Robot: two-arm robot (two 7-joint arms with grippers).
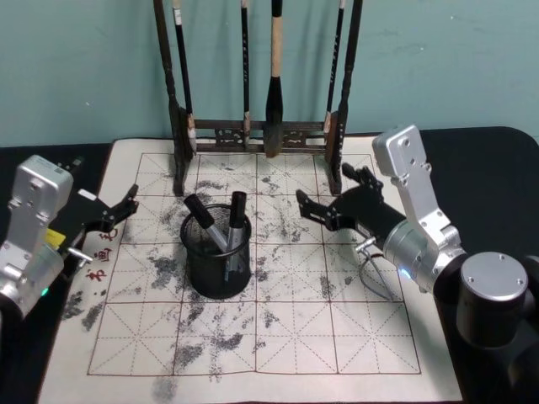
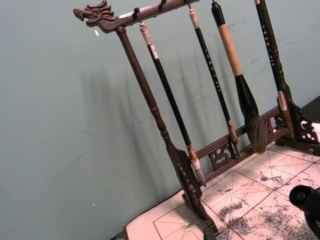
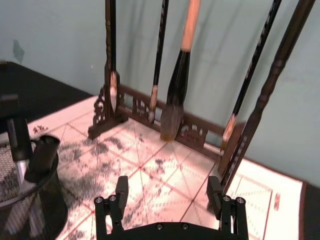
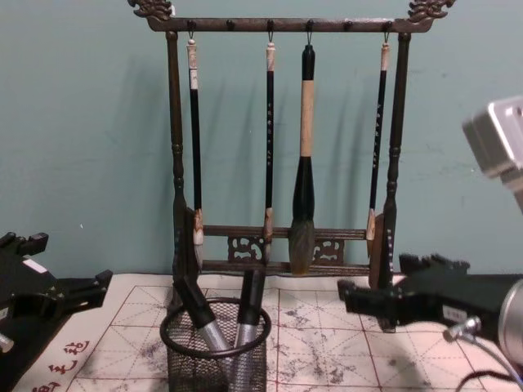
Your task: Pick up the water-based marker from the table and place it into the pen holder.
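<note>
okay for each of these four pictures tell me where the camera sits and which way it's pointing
Head: high, looking down at pen holder, both grippers, left, right.
Chest: low, looking across at brush rack; both arms show.
Left wrist: faces the rack.
Right wrist: faces rack over its open fingers.
All four share the rack.

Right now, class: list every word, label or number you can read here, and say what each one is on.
Red characters on the mat's left margin, near the left gripper: printed, too blurred to read.
Pale markings on the brush handles on the rack: too small to read.
Red marking on the mat's right margin and white labels on the grippers: too small to read.
</note>
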